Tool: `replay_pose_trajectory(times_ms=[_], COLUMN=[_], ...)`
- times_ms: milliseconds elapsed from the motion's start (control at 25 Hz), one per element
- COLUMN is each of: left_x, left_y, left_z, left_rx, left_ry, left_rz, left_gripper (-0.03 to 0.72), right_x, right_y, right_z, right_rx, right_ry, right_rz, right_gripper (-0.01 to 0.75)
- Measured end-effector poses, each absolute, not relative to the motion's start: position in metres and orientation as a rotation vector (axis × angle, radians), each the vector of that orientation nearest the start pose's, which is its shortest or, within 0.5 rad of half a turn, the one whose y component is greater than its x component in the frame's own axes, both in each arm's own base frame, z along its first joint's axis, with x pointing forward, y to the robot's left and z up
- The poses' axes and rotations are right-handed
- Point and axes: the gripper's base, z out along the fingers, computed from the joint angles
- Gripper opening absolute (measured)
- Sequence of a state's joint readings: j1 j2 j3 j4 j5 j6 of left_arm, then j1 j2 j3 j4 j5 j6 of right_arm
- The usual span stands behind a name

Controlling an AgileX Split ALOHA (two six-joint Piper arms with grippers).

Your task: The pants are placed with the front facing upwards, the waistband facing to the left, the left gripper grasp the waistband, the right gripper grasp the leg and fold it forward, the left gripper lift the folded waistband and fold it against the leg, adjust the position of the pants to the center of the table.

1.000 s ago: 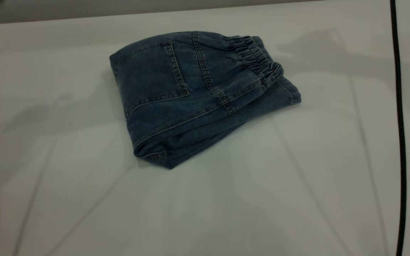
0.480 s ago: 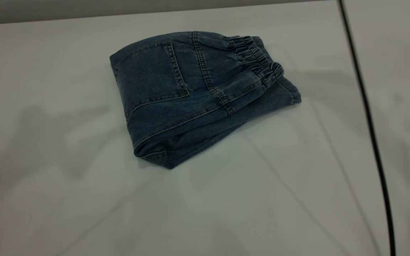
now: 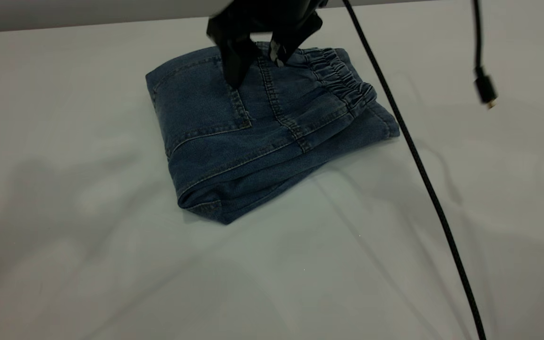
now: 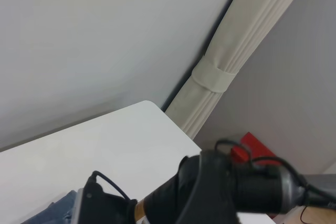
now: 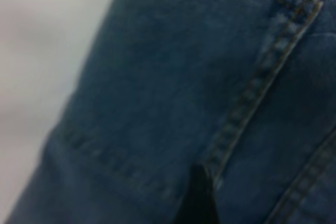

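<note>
Broad bare counter (image 3: 88, 245) to the left of and in front of the folded pants (image 3: 253, 141): open passage from both sides. Above the far edge of the fold, blocked by the right end effector (image 3: 258, 66), fingers spread, one tip close over the denim beside the pocket seam. Uncovered from above: the near half of the pants and the waistband (image 3: 343, 82). On the right, barred by a black cable (image 3: 423, 174) slanting from the far edge to the near edge, passing just beside the fold's right corner. Farther right, a second cable's plug (image 3: 485, 92) dangling above the counter, well apart from the first.
</note>
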State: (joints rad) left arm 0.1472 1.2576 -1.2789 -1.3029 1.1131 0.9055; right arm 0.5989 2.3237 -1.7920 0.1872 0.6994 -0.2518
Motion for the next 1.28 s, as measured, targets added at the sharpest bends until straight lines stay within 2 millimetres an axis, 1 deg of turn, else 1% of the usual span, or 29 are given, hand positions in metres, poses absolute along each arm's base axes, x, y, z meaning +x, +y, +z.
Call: replay_pose_trajectory(times_ms=[120,200,320,440,560,720,1080,1280], left_x=[0.248,0.248,0.248,0.248,0.248,0.248,0.247,0.246], left_y=[-0.043,-0.043,-0.043,-0.043,-0.043,-0.043,-0.044,-0.044], left_z=[0.435,0.435,0.435,0.436,0.436,0.436,0.436,0.436], left_rx=[0.449,0.448,0.447,0.446,0.448,0.450,0.456,0.458], left_ry=[1.817,1.816,1.816,1.815,1.815,1.814,1.813,1.810], left_rz=[-0.981,-0.981,-0.980,-0.982,-0.983,-0.985,-0.994,-1.004], left_gripper=[0.517,0.517,0.517,0.517,0.517,0.517,0.515,0.491], right_x=[0.408,0.410,0.406,0.404,0.403,0.402,0.392,0.386], right_y=[0.288,0.286,0.286,0.289,0.290,0.289,0.279,0.274], right_z=[0.121,0.112,0.094,0.086,0.083,0.083,0.079,0.078], right_rx=[-0.919,-0.903,-0.935,-0.971,-0.966,-0.868,-0.589,-0.388], right_ry=[2.537,2.557,2.606,2.603,2.611,2.658,2.888,3.002], right_rz=[0.211,0.163,0.102,0.095,0.096,0.114,0.056,0.012], right_gripper=[0.528,0.528,0.528,0.528,0.528,0.528,0.526,0.510])
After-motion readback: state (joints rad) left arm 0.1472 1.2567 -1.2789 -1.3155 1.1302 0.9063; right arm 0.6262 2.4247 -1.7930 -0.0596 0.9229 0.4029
